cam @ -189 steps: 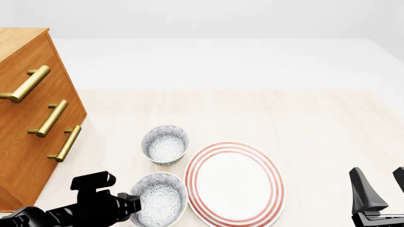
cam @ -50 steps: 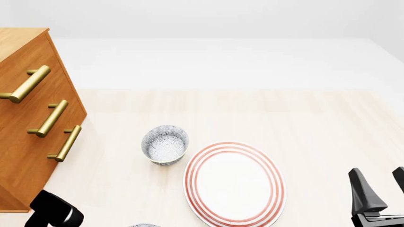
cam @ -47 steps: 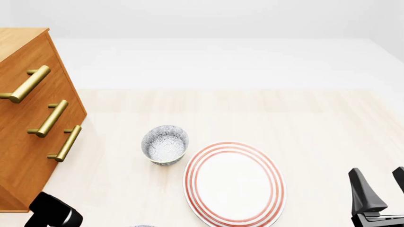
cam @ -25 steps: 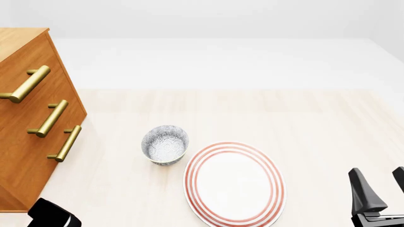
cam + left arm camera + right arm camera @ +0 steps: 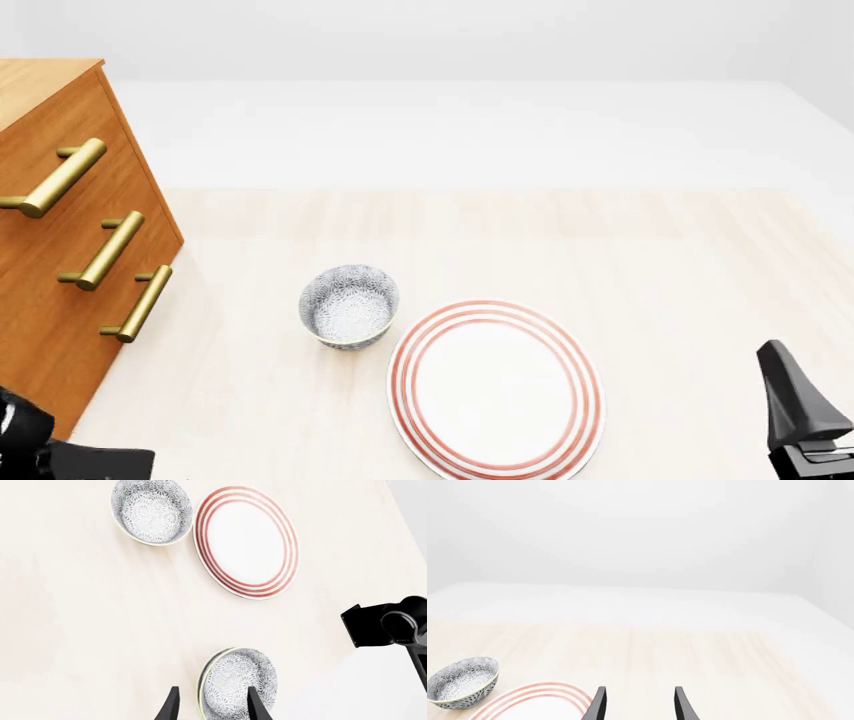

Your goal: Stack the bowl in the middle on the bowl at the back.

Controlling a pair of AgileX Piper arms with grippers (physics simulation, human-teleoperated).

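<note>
The bowl at the back stands upright on the table just left of the plate; it also shows in the left wrist view and the right wrist view. The bowl in the middle is out of the front view. It lies near the table's front edge, just past my left gripper. That gripper is open, with one finger across the bowl's inside and the other outside its rim. My right gripper is open and holds nothing, at the front right.
A large white plate with red rings lies right of the back bowl. A wooden drawer cabinet with brass handles stands at the left. My left arm shows only at the bottom-left corner. The right arm crosses the left wrist view.
The middle bowl has slid out of the bottom of the front view. My left arm has drawn back to the bottom-left corner. The right gripper has shifted slightly right and up.
</note>
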